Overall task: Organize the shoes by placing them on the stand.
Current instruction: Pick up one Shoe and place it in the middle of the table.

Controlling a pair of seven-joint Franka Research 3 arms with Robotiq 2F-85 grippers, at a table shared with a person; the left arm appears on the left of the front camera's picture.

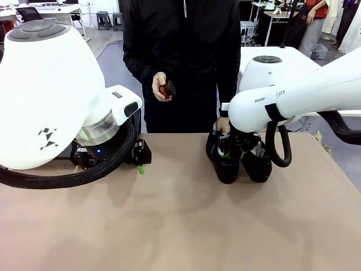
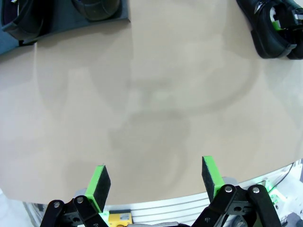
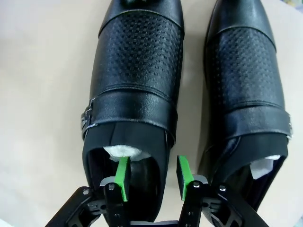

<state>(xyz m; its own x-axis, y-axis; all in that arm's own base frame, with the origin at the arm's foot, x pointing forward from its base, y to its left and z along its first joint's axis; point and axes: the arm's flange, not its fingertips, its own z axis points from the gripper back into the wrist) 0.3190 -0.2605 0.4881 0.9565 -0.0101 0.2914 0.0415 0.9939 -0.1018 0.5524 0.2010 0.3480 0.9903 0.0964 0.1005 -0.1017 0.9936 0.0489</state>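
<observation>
In the left wrist view, we see the left gripper (image 2: 155, 174) raised high with its jaws spread wide over the tan table (image 2: 151, 94). Beyond it, at the far corner of that view, the stand (image 2: 52, 21) shows as a dark slate platform carrying two shoes on the stand (image 2: 97, 7).

The right wrist view gives us the close detail. The right gripper (image 3: 153, 166) straddles the side wall of the first shoe (image 3: 137, 80) at its heel opening. One green pad sits inside beside the white paper stuffing (image 3: 124, 151), and the other sits outside, in the gap next to the second shoe (image 3: 246, 75). We cannot tell whether the pads actually pinch the leather.

The front view adds what the wrist cameras miss. The two shoes stand side by side on the table, heels toward us, well to the robot's right of the left gripper (image 1: 141, 162). Behind them a person in black (image 1: 180, 51) stands at the far edge with a small brown brush (image 1: 168, 89) in one hand (image 1: 160, 87) and the other hand (image 1: 223, 125) down by the toes. Farther back there are white tables, stools and a grey floor.
</observation>
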